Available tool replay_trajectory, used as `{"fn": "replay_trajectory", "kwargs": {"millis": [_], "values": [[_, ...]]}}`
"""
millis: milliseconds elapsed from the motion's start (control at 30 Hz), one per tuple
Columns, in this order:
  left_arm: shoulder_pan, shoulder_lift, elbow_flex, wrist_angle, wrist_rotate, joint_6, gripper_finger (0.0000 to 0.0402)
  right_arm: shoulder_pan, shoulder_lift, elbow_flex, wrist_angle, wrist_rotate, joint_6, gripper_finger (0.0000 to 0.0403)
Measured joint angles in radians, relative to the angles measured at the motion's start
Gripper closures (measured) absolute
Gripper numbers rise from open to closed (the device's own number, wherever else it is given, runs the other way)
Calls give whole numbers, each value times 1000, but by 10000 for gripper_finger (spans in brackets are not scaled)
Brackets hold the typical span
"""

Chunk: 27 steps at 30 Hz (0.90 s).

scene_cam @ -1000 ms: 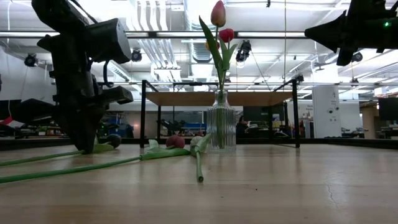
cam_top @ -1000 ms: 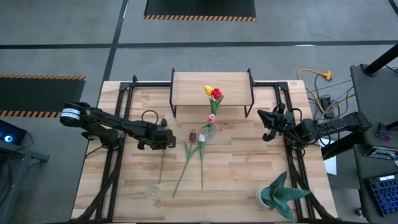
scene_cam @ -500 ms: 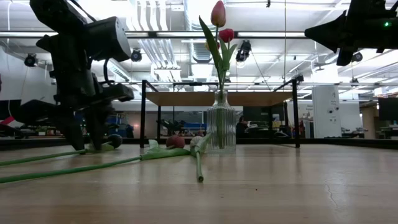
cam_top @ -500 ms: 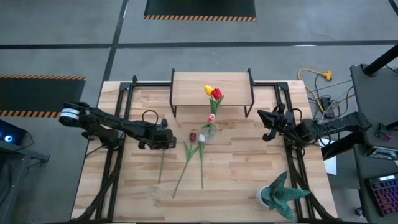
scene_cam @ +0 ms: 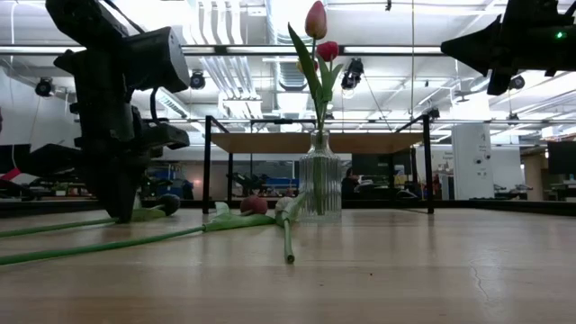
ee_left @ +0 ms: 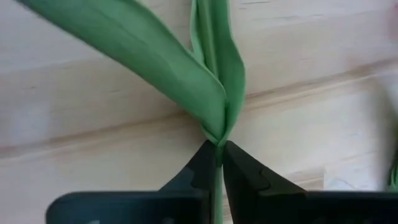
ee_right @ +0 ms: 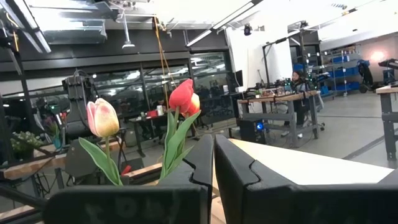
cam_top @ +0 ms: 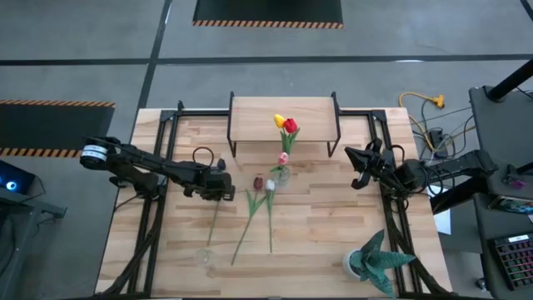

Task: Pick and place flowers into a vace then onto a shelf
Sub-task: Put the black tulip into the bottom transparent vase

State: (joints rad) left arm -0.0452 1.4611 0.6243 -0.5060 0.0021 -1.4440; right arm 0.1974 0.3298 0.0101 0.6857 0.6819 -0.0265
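Green tulip stem [ee_left: 217, 180] pinched between the left gripper's [ee_left: 219, 151] closed jaws

Two dark, near-black arms, slim jointed links. Left arm [cam_top: 141, 167]: pale grey-white cap at the base joint, thin black cable looping off the wrist, boxy black camera block ahead of it. Left gripper [ee_left: 219, 155]: two matte black fingers, angular, stepped inner edges, tapering to blunt tips, wide black bar across the base. Right arm [cam_top: 433, 173]: same dark finish, chunkier housing, black cabling along the link. Right gripper [ee_right: 214, 155]: black fingers, notched inner faces, flat sides, faint embossed lettering on the crossbar, unreadable. Small green indicator light on the right arm housing in the low view. Screws too small to tell.
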Motion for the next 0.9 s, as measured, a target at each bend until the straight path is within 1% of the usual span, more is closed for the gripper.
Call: {"fn": "replay_trajectory", "kwargs": {"millis": [200,400,667,767,900], "values": [[0,-146,6,-8,-4,115,400,0,0,0,0,0,-1,394],[0,-313,6,-5,-20,147,400,0,0,0,0,0,-3,394],[0,-531,7,15,-30,262,400,0,0,0,7,0,1,394],[0,-605,7,56,-38,356,401,0,-2,0,9,1,18,394],[0,-680,8,143,-38,518,401,0,-2,0,10,2,48,394]]}}
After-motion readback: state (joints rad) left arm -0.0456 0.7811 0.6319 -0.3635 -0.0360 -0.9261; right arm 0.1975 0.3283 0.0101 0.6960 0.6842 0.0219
